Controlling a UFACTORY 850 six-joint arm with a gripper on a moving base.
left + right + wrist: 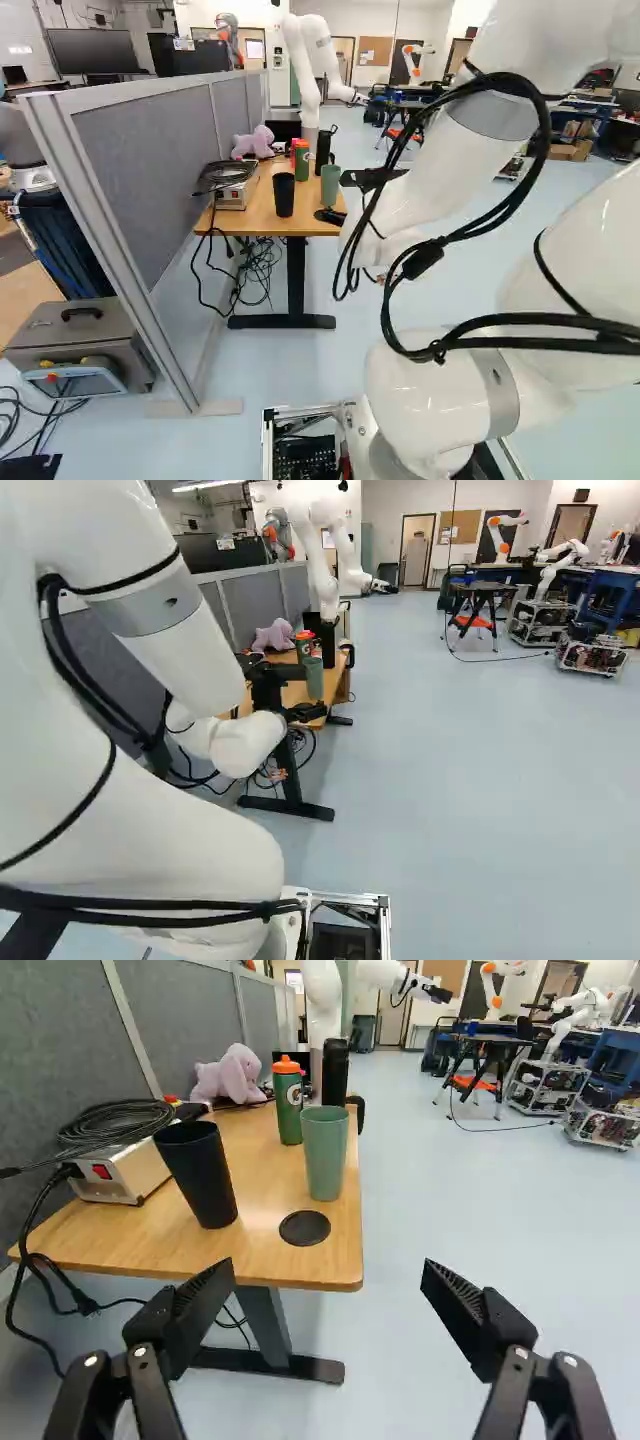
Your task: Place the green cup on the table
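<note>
Item: one black two-finger gripper [312, 691], on the white arm. Condition: released, jaws spread wide apart, directed toward the near end of the table.

Item: one green cup [325, 1155], a pale green tumbler with an open top. Position: upright on the wood-topped table [270, 1185], ahead of the gripper, near the long side that faces the open floor.

Item: one black tumbler [198, 1173], upright, on the partition side of the green cup and apart from it.

Item: one flat black disc [304, 1228], lying on the tabletop between the green cup and the near edge.

Item: one green sports bottle with orange lid [289, 1105], upright, farther along than the green cup.

Item: one tall black bottle [335, 1072], upright, beyond the green cup.

Item: one pale metal box with red switch [113, 1176], black cable coiled on top, set beside the grey partition [60, 1050].

Item: one pink plush elephant [228, 1075], toward the table's far end.

Item: another robot [322, 1000], white, beyond the table.
</note>
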